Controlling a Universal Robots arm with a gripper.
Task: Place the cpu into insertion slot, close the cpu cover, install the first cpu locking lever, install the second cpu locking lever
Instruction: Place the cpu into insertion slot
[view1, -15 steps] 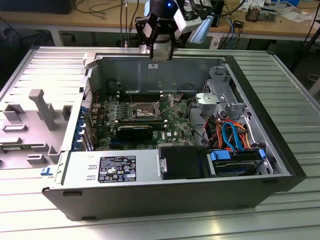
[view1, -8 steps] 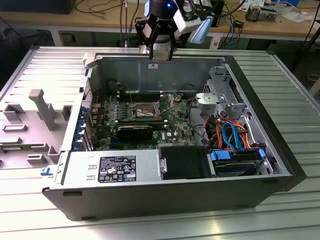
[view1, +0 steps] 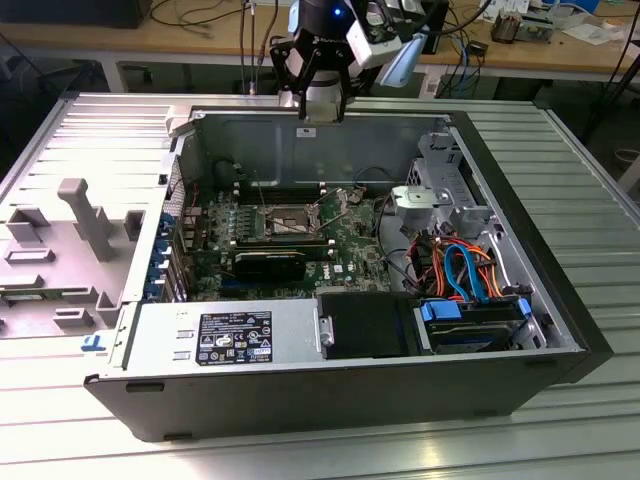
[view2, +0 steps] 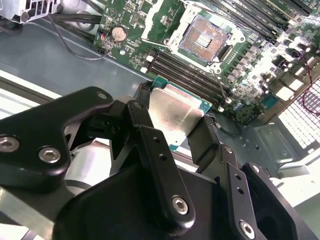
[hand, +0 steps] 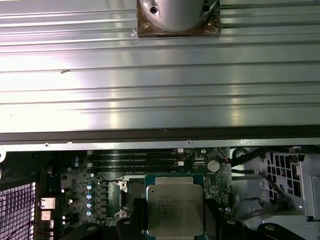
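While my pincer (view2: 177, 107) pinches the cpu (view2: 174, 119) by two opposite edges, one black finger (view2: 200, 137) pressing on each side, the chip's silvery top lies bare between them in both wrist views. I judge it a light, stiff little plate that will not bend in my grip. Its smooth metal lid looks slippery, though, and the contacts on its underside are surely delicate, so the thin green rim at the edges is the right place to hold it, with only a modest squeeze. A skewed grip would matter, since the chip has to go down flat and square. In the exterior view my pincer (view1: 320, 100) hangs in the upper middle of the frame, pointing straight down over the far wall of the open case (view1: 560, 300), well above the green motherboard (view1: 345, 250). The insertion slot (view1: 288, 222) lies near the middle of that frame, well apart from me. In the second wrist view the insertion slot (view2: 206, 36) is bare, its field of contacts uncovered within the silver rim, and nothing is seated in it yet.
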